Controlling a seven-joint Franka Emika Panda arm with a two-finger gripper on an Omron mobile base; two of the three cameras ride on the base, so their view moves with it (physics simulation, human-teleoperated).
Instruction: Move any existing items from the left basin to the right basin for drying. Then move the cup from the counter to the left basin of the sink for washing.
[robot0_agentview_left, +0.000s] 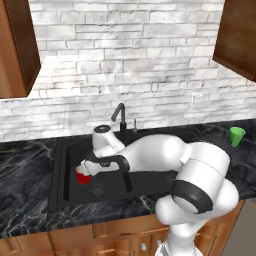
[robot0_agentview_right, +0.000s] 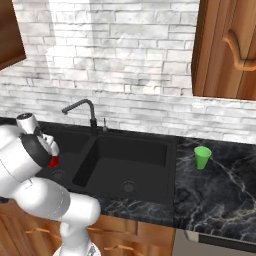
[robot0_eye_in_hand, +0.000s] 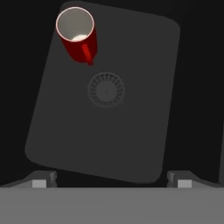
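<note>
A small red cup (robot0_eye_in_hand: 76, 35) with a white inside stands upright in the left basin (robot0_eye_in_hand: 131, 131), beyond the round grey drain (robot0_eye_in_hand: 105, 89); a red strip runs down its side. My gripper (robot0_eye_in_hand: 111, 180) hangs open above this basin, looking down into it, nothing between its fingertips (robot0_eye_in_hand: 43, 179). From the left base view the gripper (robot0_agentview_left: 86, 169) is just over the red cup (robot0_agentview_left: 81, 177). In the right base view, just a sliver of the red cup (robot0_agentview_right: 53, 161) peeks past my arm. The right basin (robot0_agentview_right: 130, 162) holds nothing. The green cup (robot0_agentview_left: 237, 136) (robot0_agentview_right: 202, 157) stands on the counter (robot0_agentview_right: 220, 190), right of the sink.
A slim black curved faucet (robot0_agentview_left: 120, 116) (robot0_agentview_right: 82, 107) rises behind the ridge between the basins. Wooden wall cabinets (robot0_agentview_right: 225, 50) hang above the counter at left and right. My own arm (robot0_agentview_left: 160, 155) reaches across over the right basin.
</note>
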